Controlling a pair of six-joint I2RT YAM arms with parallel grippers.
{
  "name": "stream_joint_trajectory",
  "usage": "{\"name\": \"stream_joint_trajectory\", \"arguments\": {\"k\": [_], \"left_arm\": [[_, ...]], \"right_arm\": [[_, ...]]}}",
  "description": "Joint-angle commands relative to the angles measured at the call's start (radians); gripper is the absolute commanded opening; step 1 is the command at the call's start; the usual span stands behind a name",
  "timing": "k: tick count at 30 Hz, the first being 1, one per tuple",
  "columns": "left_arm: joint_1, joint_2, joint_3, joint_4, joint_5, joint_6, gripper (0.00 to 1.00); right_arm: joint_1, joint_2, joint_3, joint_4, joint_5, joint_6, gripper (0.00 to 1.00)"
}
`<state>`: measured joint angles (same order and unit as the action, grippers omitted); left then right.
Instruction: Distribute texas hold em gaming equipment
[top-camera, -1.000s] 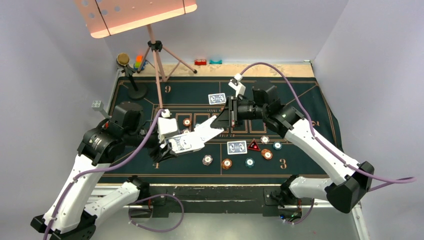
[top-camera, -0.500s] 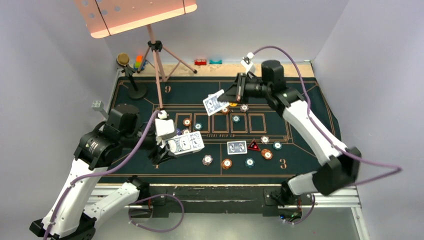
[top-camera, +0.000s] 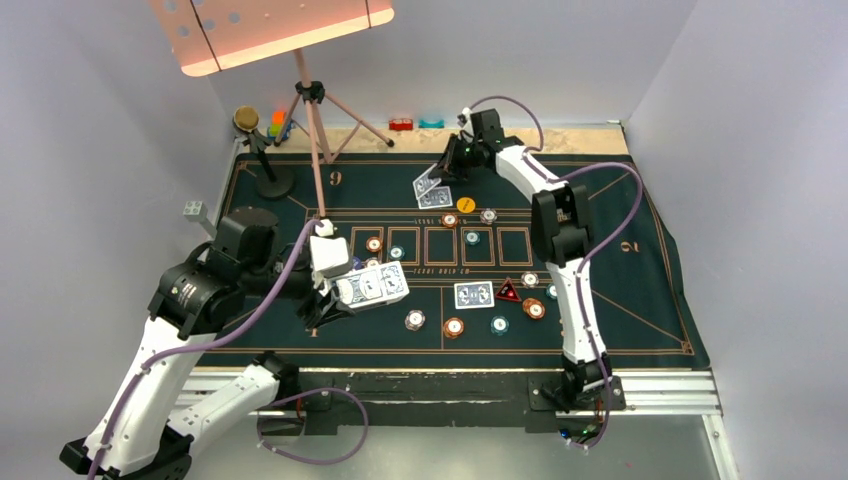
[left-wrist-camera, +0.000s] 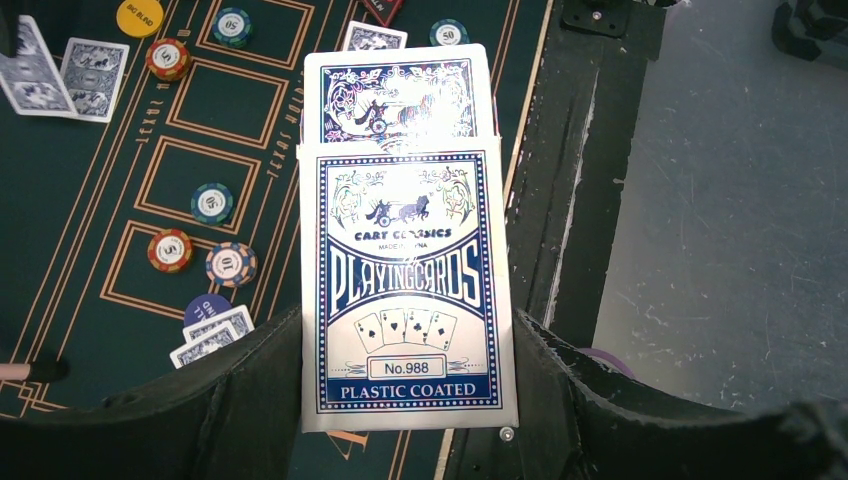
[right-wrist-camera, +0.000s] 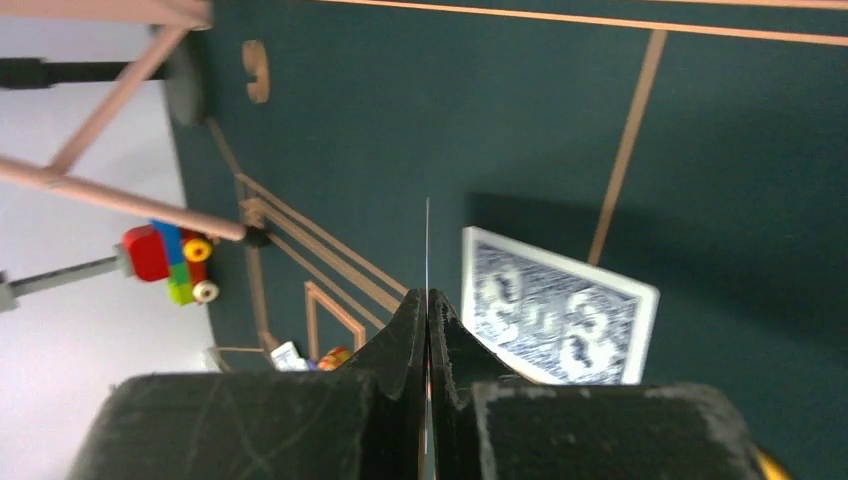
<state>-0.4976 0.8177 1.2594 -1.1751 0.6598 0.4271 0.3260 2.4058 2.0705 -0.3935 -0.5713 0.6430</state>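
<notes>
Pinching card (top-camera: 425, 184) edge-on, right hand (right-wrist-camera: 428, 296) closed, left hand (left-wrist-camera: 408, 330) clamping card box (left-wrist-camera: 405, 250), long axis outward

Dark green printed table mat (top-camera: 620, 200) spread flat; pink perforated panel (top-camera: 270, 30) on tripod (top-camera: 318, 130), far-left; stacked colourful toy blocks (top-camera: 276, 124) behind.

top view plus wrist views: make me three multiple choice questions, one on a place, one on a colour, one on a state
1. The red triangular marker lies: A) beside a face-down card B) lifted in the air C) out of view
2. The big blind disc is: A) yellow B) green C) pink
3. The right gripper is: A) wide open B) shut on a single card C) shut on nothing
Key: A, it sits at that card's right edge; A, plainly yellow; B, jaws pinch a card seen edge-on.
</notes>
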Motion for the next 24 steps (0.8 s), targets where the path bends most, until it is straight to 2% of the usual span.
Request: {"name": "stream_joint_trajectory", "arguments": {"k": [1,3,7,9,11,13,17,22,24], "left_arm": [[0.008,0.0,0.027,0.038,0.033,-0.013,0.0],[0.009,0.001,0.031,0.038,0.032,-0.013,0.0],[0.008,0.002,0.035,0.03,0.032,-0.009,0.0],[0.01,0.0,0.036,0.026,0.029,-0.006,0.0],[0.009,-0.003,0.035,0.026,0.026,-0.005,0.0],[0.008,-0.003,0.034,0.03,0.027,-0.009,0.0],[0.009,-0.001,0.027,0.043,0.032,-0.019,0.0],[0.009,0.008,0.02,0.057,0.038,-0.023,0.0],[0.009,0.01,0.021,0.059,0.039,-0.023,0.0]], "right_arm": [[-0.004,0.02,0.09,-0.05,0.11,-0.039,0.02],[-0.006,0.015,0.063,-0.053,0.16,-0.051,0.17],[-0.011,-0.035,0.034,-0.103,0.238,-0.084,0.59],[-0.009,-0.103,-0.009,-0.104,0.255,-0.1,0.73],[-0.01,-0.196,-0.068,-0.084,0.249,-0.103,0.84],[-0.007,-0.303,-0.137,-0.077,0.22,-0.107,0.87],[0.035,-0.562,-0.347,-0.012,0.046,-0.086,0.91],[0.176,-0.903,-0.594,0.032,-0.094,-0.053,0.93],[0.227,-1.01,-0.701,0.093,-0.118,0.015,0.94]]}}
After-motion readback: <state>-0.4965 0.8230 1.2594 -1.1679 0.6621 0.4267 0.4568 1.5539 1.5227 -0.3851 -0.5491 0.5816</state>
